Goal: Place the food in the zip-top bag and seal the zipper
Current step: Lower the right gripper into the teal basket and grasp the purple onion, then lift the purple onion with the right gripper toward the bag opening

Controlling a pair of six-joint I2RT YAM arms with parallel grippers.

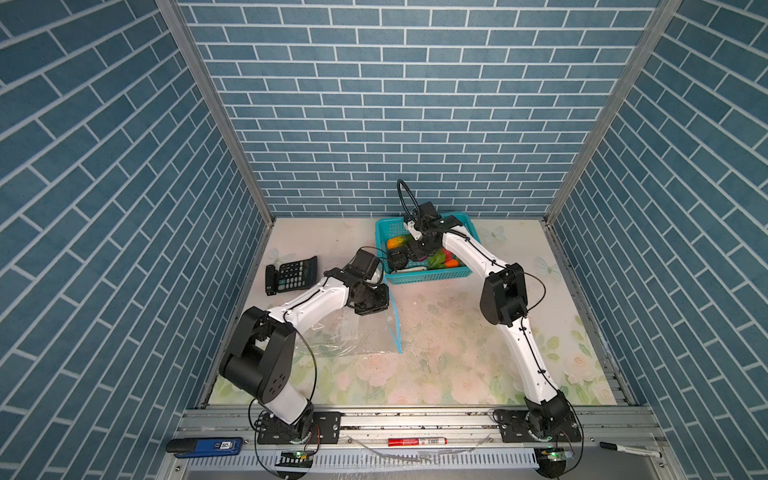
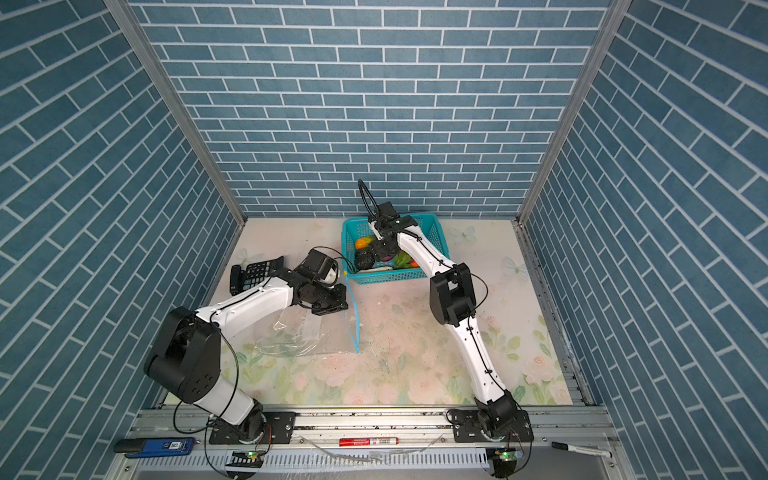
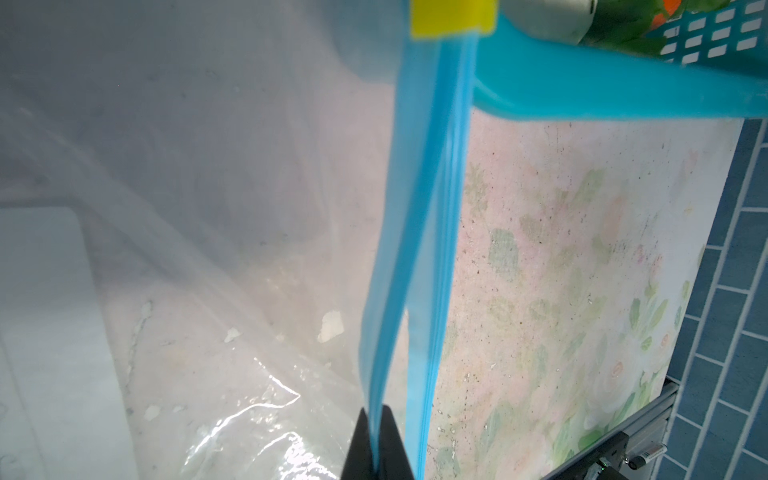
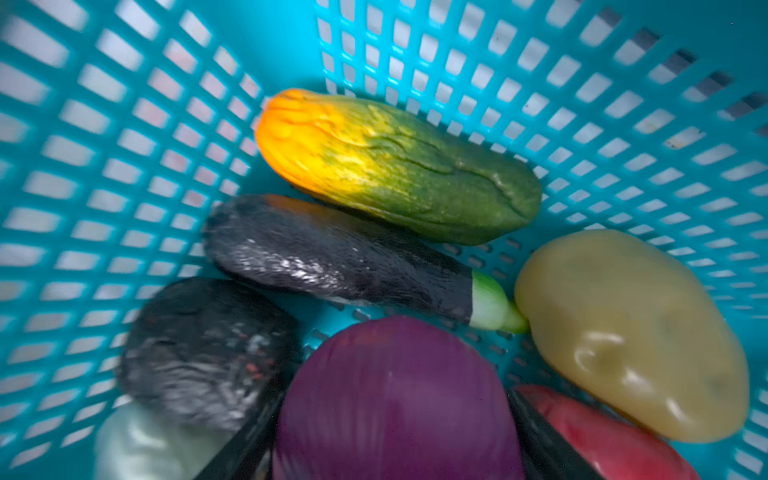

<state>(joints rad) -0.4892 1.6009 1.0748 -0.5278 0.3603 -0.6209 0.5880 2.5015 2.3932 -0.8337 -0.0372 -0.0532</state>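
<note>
The clear zip-top bag point(image 1: 345, 336) lies crumpled on the table's left half. Its zipper point(image 3: 419, 216), a light-blue strip, rises toward the basket with the yellow slider point(image 3: 453, 18) at its far end. My left gripper point(image 3: 376, 409) is shut on one layer of that strip, lifting it. The food lies in the teal basket point(image 4: 124, 166): an orange-green cucumber-like piece point(image 4: 395, 166), a dark eggplant point(image 4: 332, 257), a yellow fruit point(image 4: 631, 332), a red piece point(image 4: 602, 436). My right gripper point(image 4: 395, 415) reaches into the basket, its fingers pressed on both sides of the purple onion point(image 4: 395, 386).
The basket point(image 1: 428, 276) stands at the back centre, close to the bag's slider end. A black desk telephone lies at the back left. On the front rail lie a blue tool point(image 1: 205, 446), a red marker point(image 1: 417, 441) and a black pen point(image 1: 627, 449).
</note>
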